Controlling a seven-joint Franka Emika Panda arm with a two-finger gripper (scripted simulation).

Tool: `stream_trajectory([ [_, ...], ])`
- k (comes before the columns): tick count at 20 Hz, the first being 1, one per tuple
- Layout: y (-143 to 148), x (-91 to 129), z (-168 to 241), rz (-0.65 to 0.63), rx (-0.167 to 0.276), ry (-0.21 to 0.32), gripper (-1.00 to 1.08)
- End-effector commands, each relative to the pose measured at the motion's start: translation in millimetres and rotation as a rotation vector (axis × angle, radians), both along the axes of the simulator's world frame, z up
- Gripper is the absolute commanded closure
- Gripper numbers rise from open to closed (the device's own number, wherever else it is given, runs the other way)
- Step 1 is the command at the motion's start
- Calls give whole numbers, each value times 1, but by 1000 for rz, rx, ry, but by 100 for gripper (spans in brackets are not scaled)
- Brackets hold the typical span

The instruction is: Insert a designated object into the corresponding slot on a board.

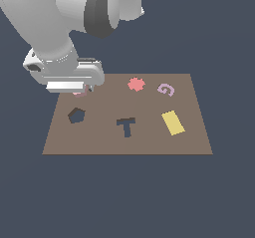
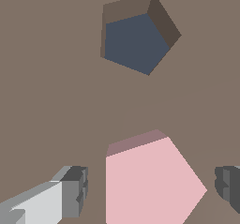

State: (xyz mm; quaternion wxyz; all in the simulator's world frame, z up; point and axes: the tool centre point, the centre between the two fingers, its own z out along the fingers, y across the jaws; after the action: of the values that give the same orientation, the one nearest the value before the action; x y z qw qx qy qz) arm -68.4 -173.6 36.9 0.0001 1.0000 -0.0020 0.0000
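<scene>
**Floor: one board on it**

You've got a plain dark blue-grey floor (image 1: 219, 38) w/ just the flat brown board (image 1: 99, 142) lying directly on it, approx. centred in the exterior view. Same floor colour shows thru the board's cut-outs: the slot (image 1: 76, 115) near the board's left edge, and a T-shaped cut-out (image 1: 126, 126) mid-board.

— Where is the pale pink block (image 2: 147, 183)?
— Lower centre of the wrist view, lying flat on the brown board (image 2: 47, 101); in the exterior view only a sliver (image 1: 79, 92) shows at upper left.
— And the slot (image 2: 136, 42)?
— A dark blue-grey cut-out, upper centre of the wrist view, apart from the block; in the exterior view it sits left of centre (image 1: 76, 115), unfilled.
</scene>
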Motion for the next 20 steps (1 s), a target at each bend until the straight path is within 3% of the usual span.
stream_trajectory([
  [1, 0, 0, -6, 0, 0, 0, -92],
  [3, 0, 0, -7, 0, 0, 0, -92],
  [4, 0, 0, -7, 0, 0, 0, 108],
  [20, 1, 5, -6, -3, 0, 0, 108],
])
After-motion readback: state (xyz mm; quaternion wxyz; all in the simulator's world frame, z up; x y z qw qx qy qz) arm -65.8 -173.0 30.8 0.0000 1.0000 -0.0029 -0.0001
